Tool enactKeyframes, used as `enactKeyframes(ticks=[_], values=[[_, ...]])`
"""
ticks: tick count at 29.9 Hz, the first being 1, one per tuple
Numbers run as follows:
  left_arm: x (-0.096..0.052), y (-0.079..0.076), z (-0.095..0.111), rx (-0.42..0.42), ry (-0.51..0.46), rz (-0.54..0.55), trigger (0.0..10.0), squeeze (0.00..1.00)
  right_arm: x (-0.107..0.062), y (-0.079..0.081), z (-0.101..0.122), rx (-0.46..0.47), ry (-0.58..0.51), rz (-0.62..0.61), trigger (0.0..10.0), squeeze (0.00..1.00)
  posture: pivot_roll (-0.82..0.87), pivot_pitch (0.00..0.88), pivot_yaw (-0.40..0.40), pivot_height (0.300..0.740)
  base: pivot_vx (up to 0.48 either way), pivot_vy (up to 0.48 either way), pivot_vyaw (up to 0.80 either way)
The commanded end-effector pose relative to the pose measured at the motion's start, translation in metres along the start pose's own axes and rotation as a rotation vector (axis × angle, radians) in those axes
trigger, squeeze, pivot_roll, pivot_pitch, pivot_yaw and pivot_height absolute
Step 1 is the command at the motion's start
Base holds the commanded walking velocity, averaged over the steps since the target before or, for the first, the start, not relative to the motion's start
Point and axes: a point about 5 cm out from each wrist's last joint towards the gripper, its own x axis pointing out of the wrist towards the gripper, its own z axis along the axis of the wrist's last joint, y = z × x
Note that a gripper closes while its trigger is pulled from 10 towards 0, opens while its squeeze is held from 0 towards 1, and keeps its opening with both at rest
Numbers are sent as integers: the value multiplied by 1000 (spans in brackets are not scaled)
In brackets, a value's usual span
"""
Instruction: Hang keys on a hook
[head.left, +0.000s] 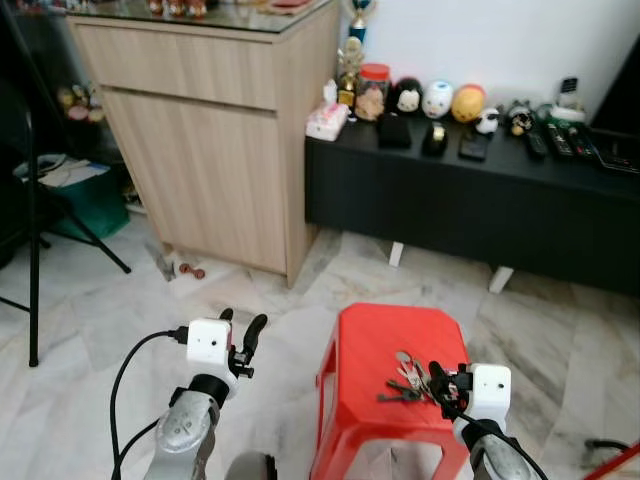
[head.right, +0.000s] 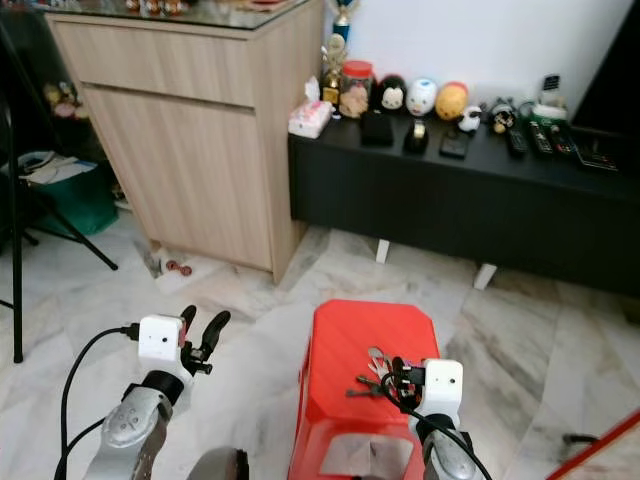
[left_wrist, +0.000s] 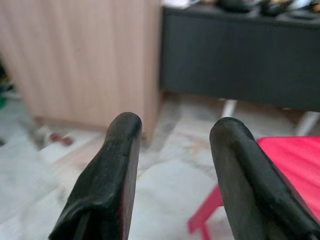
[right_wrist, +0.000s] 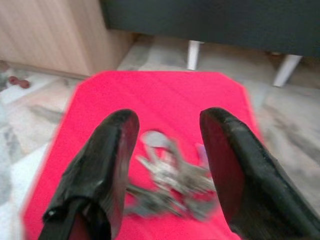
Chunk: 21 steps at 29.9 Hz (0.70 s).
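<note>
A bunch of keys lies on the flat top of a red plastic stool, toward the side nearest the robot's right arm. The bunch is a loose tangle of silvery and dark metal pieces with one rounded, pale key head sticking out at the far end; in the right wrist view the keys are blurred, so single keys cannot be told apart. The right gripper hangs just above the near edge of the bunch with its two black fingers spread wide, the keys showing in the gap between them, and nothing is held. The left gripper hovers over the marble floor to the left of the stool, well apart from the keys, its fingers also spread wide and empty. Beyond the stool stands a light wooden cabinet and beside it a low black bench carrying a row of small round figurines, a jar, remote controls and other small items against a white wall. A black stand leg rises at the far left.
</note>
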Motion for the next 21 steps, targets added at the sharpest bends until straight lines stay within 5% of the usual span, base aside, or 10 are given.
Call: enactKeyframes(ticks=[1, 15, 21], values=[[1, -3, 0, 4, 6, -9, 10000, 0, -1, -4, 0, -9, 4, -7, 10000, 0, 145, 29, -67, 627, 270, 0, 0], [2, -7, -1, -2, 23, -40, 10000, 0, 3, -15, -2, -29, 70, 1, 10000, 0, 146, 33, -66, 627, 0, 0, 0], [3, -6, 0, 2, 24, -43, 10000, 0, 12, -20, -5, -158, 235, 74, 10000, 0, 148, 37, -65, 627, 0, 0, 0]])
